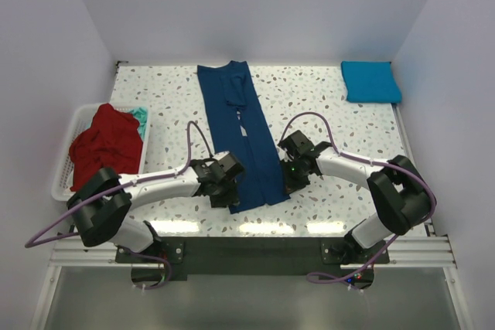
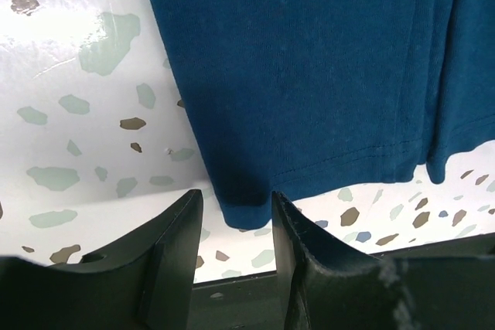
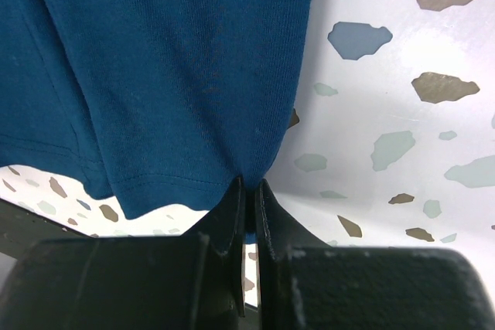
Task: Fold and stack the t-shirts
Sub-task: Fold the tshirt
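Observation:
A navy t-shirt [image 1: 255,152] lies on the table, folded lengthwise into a long strip running from the back toward me. My left gripper [image 1: 232,191] is at its near left corner. In the left wrist view the gripper [image 2: 237,200] is open, and the navy corner [image 2: 247,206] sits in the gap without being pinched. My right gripper [image 1: 288,179] is at the near right corner. In the right wrist view that gripper [image 3: 247,185] is shut on the navy hem [image 3: 170,75]. A folded turquoise t-shirt [image 1: 371,81] rests at the back right.
A white slatted basket [image 1: 60,183] stands at the left edge, holding a crumpled red t-shirt [image 1: 104,144] with a bit of teal cloth [image 1: 141,117] behind it. White walls close in the table on three sides. The table's front rail runs just below the shirt's hem.

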`<action>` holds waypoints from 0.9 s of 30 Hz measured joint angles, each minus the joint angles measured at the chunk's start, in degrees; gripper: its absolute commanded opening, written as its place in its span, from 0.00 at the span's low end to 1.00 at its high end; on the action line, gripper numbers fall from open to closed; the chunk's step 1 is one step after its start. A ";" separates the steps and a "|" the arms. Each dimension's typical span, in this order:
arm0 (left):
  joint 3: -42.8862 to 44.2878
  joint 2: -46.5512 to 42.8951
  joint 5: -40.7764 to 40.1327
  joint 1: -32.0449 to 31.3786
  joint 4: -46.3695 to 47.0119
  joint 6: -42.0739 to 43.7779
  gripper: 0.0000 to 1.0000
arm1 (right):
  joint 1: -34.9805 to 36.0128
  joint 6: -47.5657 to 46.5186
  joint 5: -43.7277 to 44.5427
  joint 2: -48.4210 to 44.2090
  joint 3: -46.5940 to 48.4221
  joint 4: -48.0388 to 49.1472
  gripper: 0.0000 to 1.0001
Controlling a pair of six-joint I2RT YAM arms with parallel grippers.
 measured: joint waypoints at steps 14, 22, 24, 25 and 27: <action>0.63 2.64 -0.59 -0.52 -1.27 -0.37 0.46 | 0.00 0.00 0.00 0.00 -0.02 0.02 0.00; 2.51 5.11 0.09 -0.59 -1.51 0.31 0.24 | 0.00 -0.02 -0.04 0.00 -0.09 0.07 0.00; 2.54 5.18 0.07 -0.59 -1.68 0.46 0.15 | 0.00 -0.02 -0.07 0.00 -0.09 0.07 0.00; 2.54 5.22 0.07 -0.63 -1.79 0.50 0.12 | 0.00 -0.02 -0.07 0.00 -0.09 0.04 0.00; 2.54 5.25 0.09 -0.70 -1.90 0.55 0.06 | 0.11 -0.02 -0.11 0.00 -0.09 -0.04 0.00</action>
